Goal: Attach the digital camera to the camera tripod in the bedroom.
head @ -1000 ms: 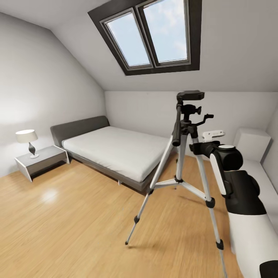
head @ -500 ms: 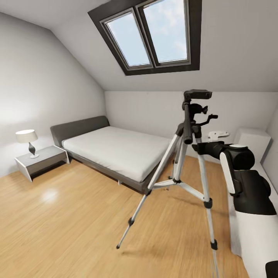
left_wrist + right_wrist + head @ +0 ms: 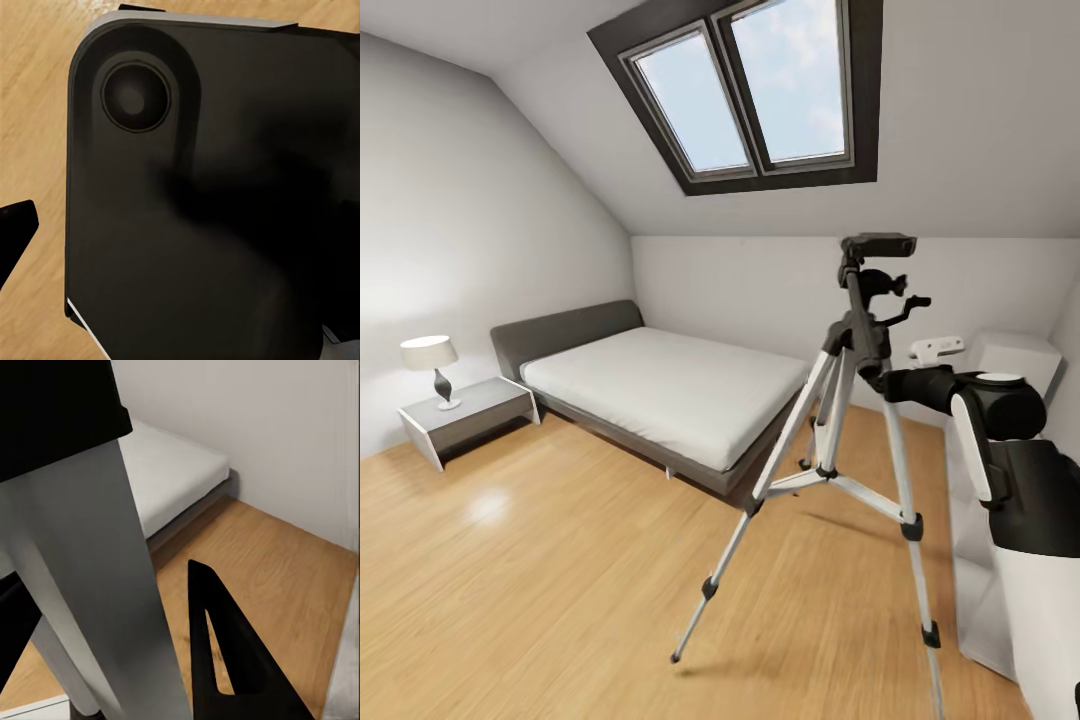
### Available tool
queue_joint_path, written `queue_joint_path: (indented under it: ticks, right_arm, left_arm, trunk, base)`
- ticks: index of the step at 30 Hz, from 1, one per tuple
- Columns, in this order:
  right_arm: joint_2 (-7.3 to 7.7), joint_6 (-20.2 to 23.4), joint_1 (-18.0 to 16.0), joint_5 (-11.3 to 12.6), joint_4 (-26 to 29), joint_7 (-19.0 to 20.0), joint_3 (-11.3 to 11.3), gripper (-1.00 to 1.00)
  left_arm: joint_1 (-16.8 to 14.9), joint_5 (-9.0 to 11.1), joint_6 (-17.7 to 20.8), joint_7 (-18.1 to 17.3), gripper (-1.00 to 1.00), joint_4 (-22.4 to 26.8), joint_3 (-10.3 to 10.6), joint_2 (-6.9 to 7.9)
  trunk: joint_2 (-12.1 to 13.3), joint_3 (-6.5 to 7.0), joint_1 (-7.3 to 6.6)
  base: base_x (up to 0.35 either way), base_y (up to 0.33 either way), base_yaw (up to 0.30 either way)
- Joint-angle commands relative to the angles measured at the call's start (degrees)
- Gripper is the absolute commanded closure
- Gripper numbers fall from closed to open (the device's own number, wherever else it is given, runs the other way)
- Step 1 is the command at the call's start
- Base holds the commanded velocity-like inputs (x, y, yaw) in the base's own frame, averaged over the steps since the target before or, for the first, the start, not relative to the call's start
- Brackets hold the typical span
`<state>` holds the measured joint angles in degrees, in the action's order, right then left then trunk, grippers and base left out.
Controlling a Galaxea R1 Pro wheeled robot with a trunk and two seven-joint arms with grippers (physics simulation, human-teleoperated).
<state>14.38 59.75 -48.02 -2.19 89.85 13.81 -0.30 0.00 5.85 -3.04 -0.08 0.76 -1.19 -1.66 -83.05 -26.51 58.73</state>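
Head view: bedroom, wood floor (image 3: 540, 590), grey bed (image 3: 660, 385), skylight (image 3: 755, 85). Camera tripod (image 3: 847, 420) stands on floor beside bed; right claw at its upper leg, grip unclear.
Left wrist view: dark panel, claw state unclear.
Right wrist view: silver tripod leg (image 3: 97, 585) beside black claw finger (image 3: 225, 660).

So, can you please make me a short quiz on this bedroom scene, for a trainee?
1. True or false: the camera tripod stands on top of the bed.
2. What stands on the nightstand? A) a lamp B) a laptop C) a vase of flowers
3. Which arm's tool is at the upper part of the camera tripod?

Key: 1. False, its feet are over the wood floor. 2. A. 3. The right arm's.
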Motion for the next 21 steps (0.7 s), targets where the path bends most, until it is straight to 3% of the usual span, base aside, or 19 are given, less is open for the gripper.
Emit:
queue_joint_path:
  ticks: [1,12,21]
  right_arm:
    - [0.40,0.25,-0.06,0.01,0.06,0.35,0.04,1.00]
    - [1.60,0.25,-0.06,-2.62,-0.18,0.35,0.39,1.00]
    - [2.29,0.25,-0.06,-2.73,-1.17,0.61,0.39,1.00]
  left_arm:
    - [0.00,0.57,-0.10,-0.01,-1.00,0.01,-0.07,-0.01]
    - [0.00,0.57,-0.11,-0.01,-1.00,0.03,-0.05,-0.01]
    - [0.00,0.64,-0.11,-0.01,-1.00,0.03,-0.08,-0.01]
  trunk:
    - [-0.03,-0.05,0.00]
    - [-0.03,-0.05,0.00]
    - [-0.03,-0.05,0.00]
  base:
    - [0.000,0.000,0.000]
    - [0.000,0.000,0.000]
    - [0.000,0.000,0.000]
